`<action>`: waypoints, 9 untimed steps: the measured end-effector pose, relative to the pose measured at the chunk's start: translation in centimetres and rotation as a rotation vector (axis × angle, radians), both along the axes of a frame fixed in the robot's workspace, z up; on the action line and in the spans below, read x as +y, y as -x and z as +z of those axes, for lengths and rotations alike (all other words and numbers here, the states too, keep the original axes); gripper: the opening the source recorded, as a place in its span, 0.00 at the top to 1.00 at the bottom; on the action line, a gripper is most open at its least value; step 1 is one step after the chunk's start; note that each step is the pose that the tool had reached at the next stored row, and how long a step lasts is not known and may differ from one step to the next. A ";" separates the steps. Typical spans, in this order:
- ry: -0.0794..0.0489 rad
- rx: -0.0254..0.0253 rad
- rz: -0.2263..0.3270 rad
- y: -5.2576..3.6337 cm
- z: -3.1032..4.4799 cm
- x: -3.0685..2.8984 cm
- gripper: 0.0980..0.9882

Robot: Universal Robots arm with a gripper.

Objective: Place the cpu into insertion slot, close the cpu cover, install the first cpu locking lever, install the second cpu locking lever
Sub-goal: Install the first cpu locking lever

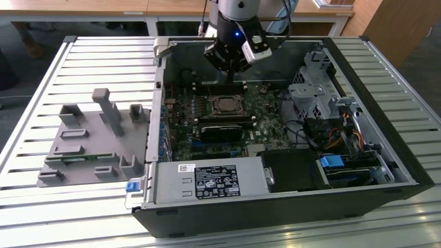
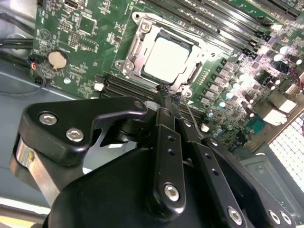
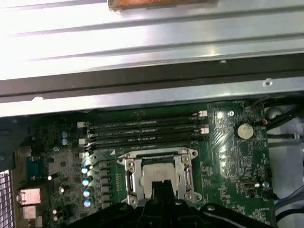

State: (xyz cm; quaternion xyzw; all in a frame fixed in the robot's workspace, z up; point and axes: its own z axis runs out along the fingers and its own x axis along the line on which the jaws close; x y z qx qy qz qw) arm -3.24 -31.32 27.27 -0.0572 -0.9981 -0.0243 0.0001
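Above the green motherboard [image 1: 206, 124] of an open computer case [image 1: 276, 206], the claw [image 1: 231, 77] is held low, at the far side of the insertion slot [image 1: 224, 105] in the exterior view. The case is laid on its side on a slatted metal counter [image 1: 103, 62], and a grey moulded fixture [image 1: 82, 139] is set on the counter at the exterior view's left, just beside the case.

The cpu [image 2: 166, 59] is seen seated flat in the slot, its silver-grey top facing up. The cpu cover [image 2: 137, 47] is laid down around it, so that the chip shows through the cut-out centre.

In the second wrist view the claw [image 2: 170, 92] is shown with its two black fingers [image 2: 164, 118] drawn together, the tips brought right to the edge of the socket frame. A thin metal wire [image 2: 191, 116] is seen running alongside the fingers; whether it is pinched by them cannot be told.

In the first wrist view the claw [image 3: 159, 187] is placed at the socket's edge, with the cpu [image 3: 159, 172] just beyond the tips and the long black memory slots [image 3: 142, 130] on the socket's other side. A round coin cell [image 2: 57, 59] is mounted on the board, well apart from the socket.
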 end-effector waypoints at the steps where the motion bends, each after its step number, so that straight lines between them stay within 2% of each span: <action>1: 0.000 -0.0022 0.000 0.22 0.00 -0.01 0.98; 5: -0.001 -0.0066 0.001 1.00 -0.02 -0.01 0.98; 9: -0.001 -0.0065 0.049 1.07 -0.05 -0.02 0.98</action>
